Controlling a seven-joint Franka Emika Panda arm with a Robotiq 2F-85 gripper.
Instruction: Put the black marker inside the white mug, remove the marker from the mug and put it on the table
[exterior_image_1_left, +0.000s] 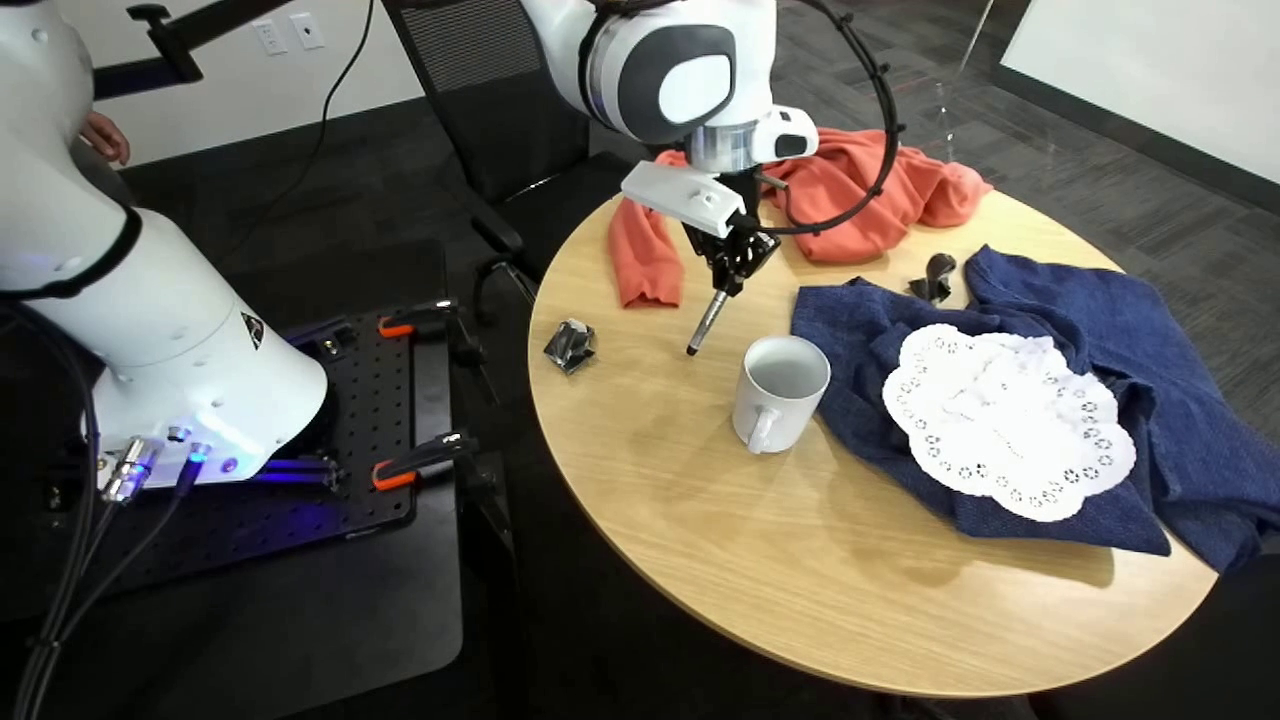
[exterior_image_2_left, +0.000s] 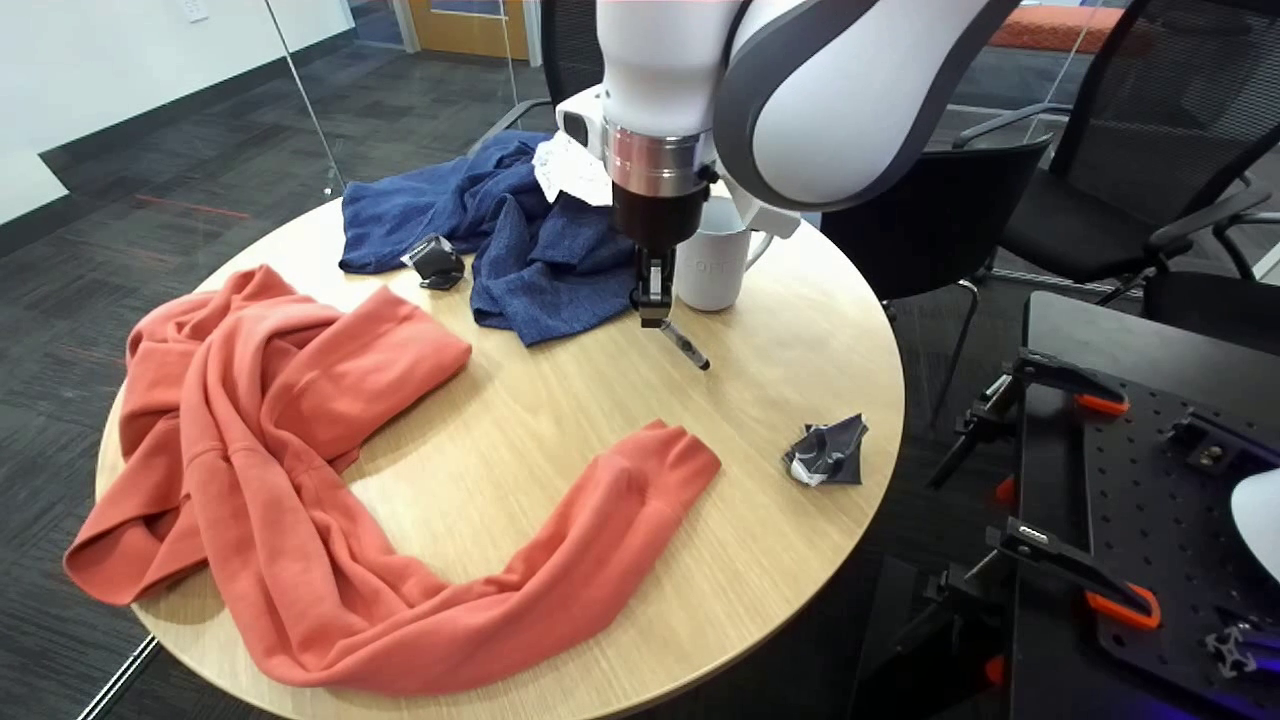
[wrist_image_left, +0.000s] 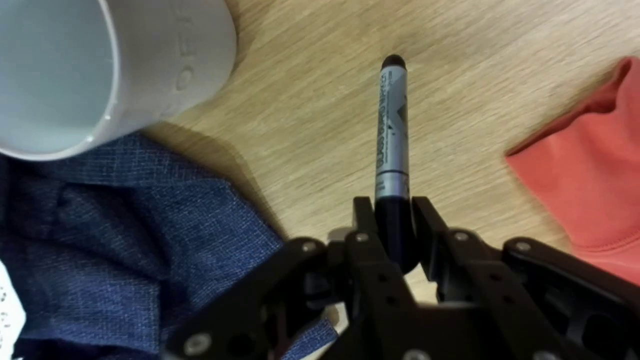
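Observation:
The white mug (exterior_image_1_left: 800, 395) stands upright on the round light wooden table (exterior_image_1_left: 650, 450). It also shows in the other views (exterior_image_2_left: 712, 268) (wrist_image_left: 192, 65), and its visible interior looks empty. My gripper (exterior_image_1_left: 732, 287) is beside the mug, shut on the dark end of the black marker (exterior_image_1_left: 708, 322). In the wrist view the marker (wrist_image_left: 393, 125) sticks out from between the fingertips (wrist_image_left: 393, 207), with its whitish printed section and black tip in sight. The marker (exterior_image_2_left: 686, 346) slants downward, outside the mug. I cannot tell whether its tip touches the table.
A dark blue cloth (exterior_image_1_left: 1100, 300) with a white lace doily (exterior_image_1_left: 1010, 430) lies beside the mug. An orange-red sweatshirt (exterior_image_2_left: 270, 400) covers another part of the table. A crumpled black wrapper (exterior_image_1_left: 570, 346) lies near the edge. A dark chunky object (exterior_image_1_left: 937, 277) lies by the blue cloth.

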